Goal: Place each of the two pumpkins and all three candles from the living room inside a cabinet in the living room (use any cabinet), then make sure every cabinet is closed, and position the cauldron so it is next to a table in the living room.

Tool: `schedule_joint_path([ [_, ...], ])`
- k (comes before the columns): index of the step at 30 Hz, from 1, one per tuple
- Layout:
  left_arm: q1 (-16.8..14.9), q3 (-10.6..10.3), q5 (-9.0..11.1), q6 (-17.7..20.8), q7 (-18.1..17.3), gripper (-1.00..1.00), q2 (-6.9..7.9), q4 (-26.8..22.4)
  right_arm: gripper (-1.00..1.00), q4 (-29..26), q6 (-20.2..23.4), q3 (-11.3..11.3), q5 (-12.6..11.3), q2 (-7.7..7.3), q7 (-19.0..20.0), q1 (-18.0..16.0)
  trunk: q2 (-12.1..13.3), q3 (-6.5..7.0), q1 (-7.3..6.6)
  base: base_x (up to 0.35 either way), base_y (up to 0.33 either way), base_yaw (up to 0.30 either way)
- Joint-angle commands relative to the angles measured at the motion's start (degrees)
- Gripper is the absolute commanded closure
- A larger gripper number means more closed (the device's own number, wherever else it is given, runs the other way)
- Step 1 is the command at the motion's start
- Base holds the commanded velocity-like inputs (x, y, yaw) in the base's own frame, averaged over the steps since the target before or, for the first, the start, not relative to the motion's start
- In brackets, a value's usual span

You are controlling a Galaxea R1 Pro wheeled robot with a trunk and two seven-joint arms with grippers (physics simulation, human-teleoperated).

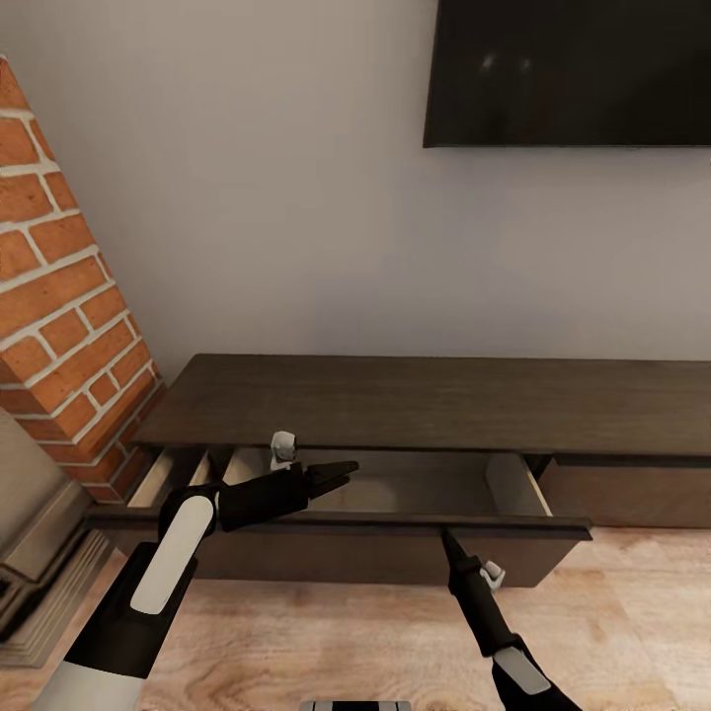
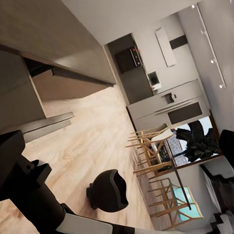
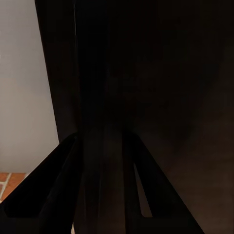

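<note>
Drawer of the dark cabinet stands pulled out, pale lining visible. Right gripper, fingers pinched narrow, is at the drawer's front edge. Left gripper hangs over the drawer (can't tell its gap). TV above.

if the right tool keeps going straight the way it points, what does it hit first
Likely the dark-brown wooden front panel of the open cabinet drawer; the right tool already looks at its edge, though depth is unclear.
</note>
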Motion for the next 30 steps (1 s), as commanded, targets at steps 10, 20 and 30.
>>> schedule_joint_path([
  [10,-0.03,-0.02,-0.18,0.11,-0.3,-1.0,0.03,0.01,1.0,-1.28,0.38,-0.46,-0.43,0.03,3.8,-0.06,-0.02,-0.04,-0.03,-0.08,0.0,0.0],
  [20,-0.03,-0.02,-0.18,0.11,-0.31,-1.0,0.03,0.01,1.0,-1.28,0.38,-0.46,-0.43,0.03,3.76,-0.06,-0.02,-0.04,-0.03,-0.006,0.0,0.0],
  [30,-0.03,-0.02,-0.18,0.11,-0.37,-1.0,0.03,0.01,1.0,-1.28,0.38,-0.46,-0.43,0.03,3.77,-0.06,-0.02,-0.04,-0.03,-0.101,0.0,0.0],
])
